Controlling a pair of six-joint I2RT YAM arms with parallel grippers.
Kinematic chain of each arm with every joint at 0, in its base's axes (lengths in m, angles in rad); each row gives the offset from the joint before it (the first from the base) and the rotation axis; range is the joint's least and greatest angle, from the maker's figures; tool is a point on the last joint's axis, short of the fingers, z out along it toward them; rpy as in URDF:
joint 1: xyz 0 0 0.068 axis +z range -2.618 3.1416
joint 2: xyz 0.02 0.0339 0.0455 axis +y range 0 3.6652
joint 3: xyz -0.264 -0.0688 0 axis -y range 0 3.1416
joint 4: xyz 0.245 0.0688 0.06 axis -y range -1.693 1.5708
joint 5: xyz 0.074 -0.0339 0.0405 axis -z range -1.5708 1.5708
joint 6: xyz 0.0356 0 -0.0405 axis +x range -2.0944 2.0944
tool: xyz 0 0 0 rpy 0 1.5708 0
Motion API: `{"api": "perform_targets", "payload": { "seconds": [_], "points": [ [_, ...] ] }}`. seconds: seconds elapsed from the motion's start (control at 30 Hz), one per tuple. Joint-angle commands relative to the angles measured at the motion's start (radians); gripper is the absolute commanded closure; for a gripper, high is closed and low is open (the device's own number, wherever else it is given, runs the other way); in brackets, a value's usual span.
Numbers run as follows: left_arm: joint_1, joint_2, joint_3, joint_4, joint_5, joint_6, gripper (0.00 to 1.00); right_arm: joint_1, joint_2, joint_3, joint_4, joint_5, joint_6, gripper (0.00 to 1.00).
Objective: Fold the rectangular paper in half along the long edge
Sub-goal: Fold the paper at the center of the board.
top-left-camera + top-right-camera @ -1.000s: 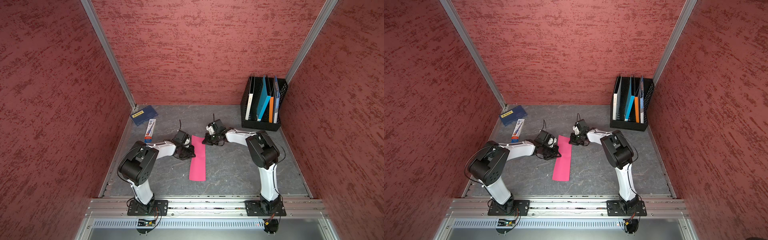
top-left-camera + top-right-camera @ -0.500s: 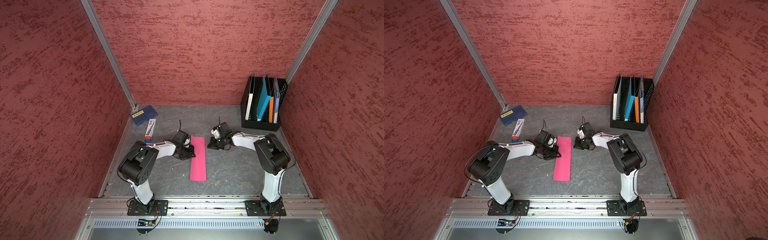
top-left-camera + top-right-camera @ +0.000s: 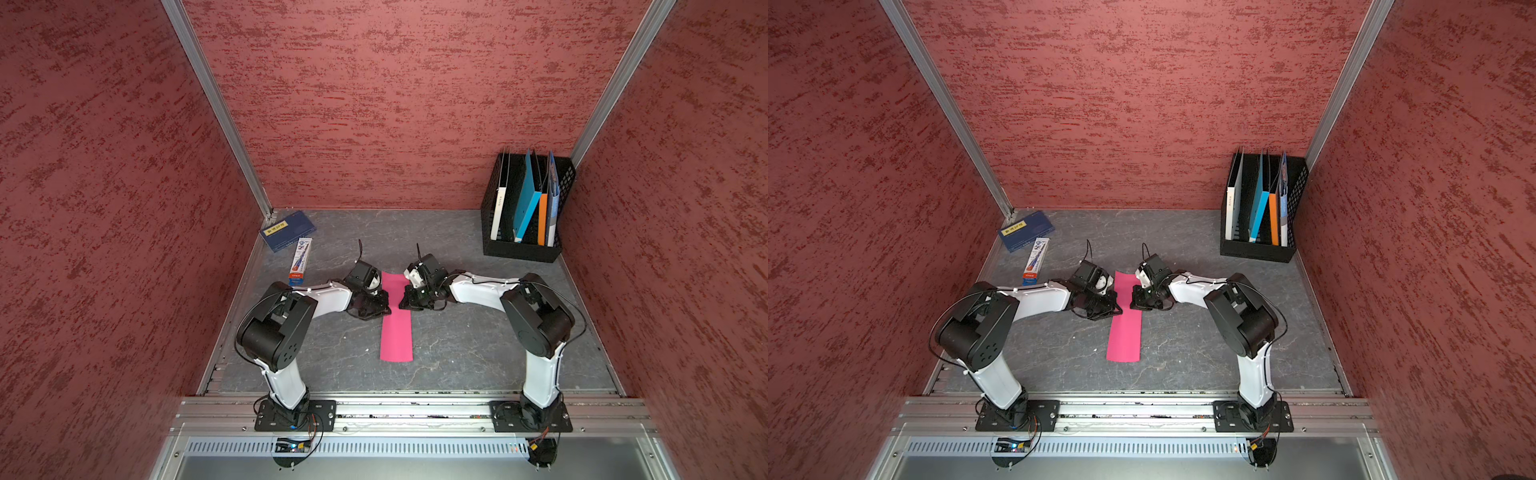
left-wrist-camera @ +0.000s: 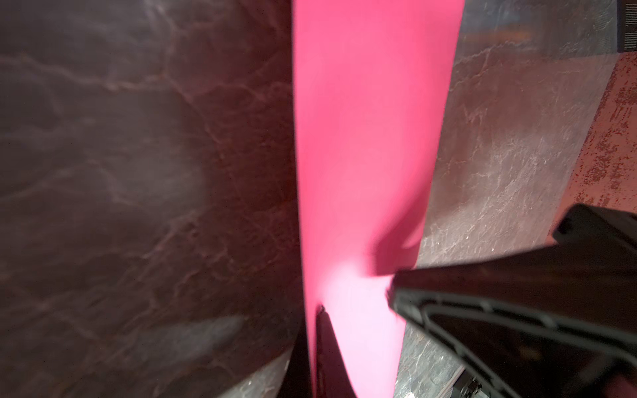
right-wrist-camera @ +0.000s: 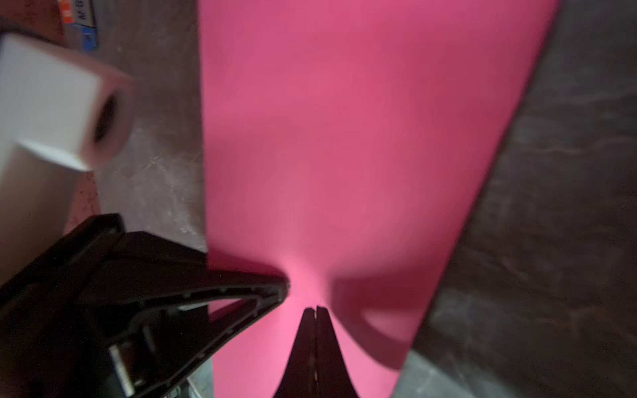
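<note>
While the thin, bright pink rectangular sheet of paper [image 3: 397,336] lies lengthwise on the middle of the grey stone-patterned counter [image 3: 478,345], both arms reach over its far half from opposite sides. The left fingers [image 3: 382,308] are clenched together on the paper's left long edge, one finger beneath it and one above. The right fingers [image 3: 409,302] are clenched and empty; their tip presses on the sheet more toward the right long edge, near the other tip but apart from it. From the right wrist camera, the closed right fingers [image 5: 315,344] stand on the pink surface, and beside them the gripper's curved shadow falls on the paper. The sheet looks quite narrow for its length, so I judge that the fold is already laid over and the step in hand is pressing it flat. Which long edge is the crease I cannot tell. The next move probably calls for one tip to hold the sheet while the other slides along it toward the near end, with light pressure, because such thin paper can easily drag or wrinkle.
</note>
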Motion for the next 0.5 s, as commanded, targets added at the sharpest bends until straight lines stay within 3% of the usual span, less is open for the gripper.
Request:
{"api": "perform_targets", "payload": {
  "seconds": [0.0,0.17,0.3,0.47],
  "points": [
    [0.002,-0.016,-0.006,-0.009,-0.009,-0.005,1.00,-0.029,0.030,0.018,-0.052,0.117,0.009,1.00],
    [0.002,-0.020,0.001,-0.020,-0.014,-0.004,1.00,-0.088,-0.043,-0.077,-0.064,0.259,0.035,1.00],
    [0.002,-0.025,0.001,-0.025,-0.016,-0.004,1.00,-0.117,-0.204,-0.200,-0.063,0.365,0.007,1.00],
    [-0.005,-0.021,0.004,-0.018,-0.015,-0.010,1.00,-0.057,-0.312,-0.259,0.013,0.121,-0.034,1.00]
  ]
}}
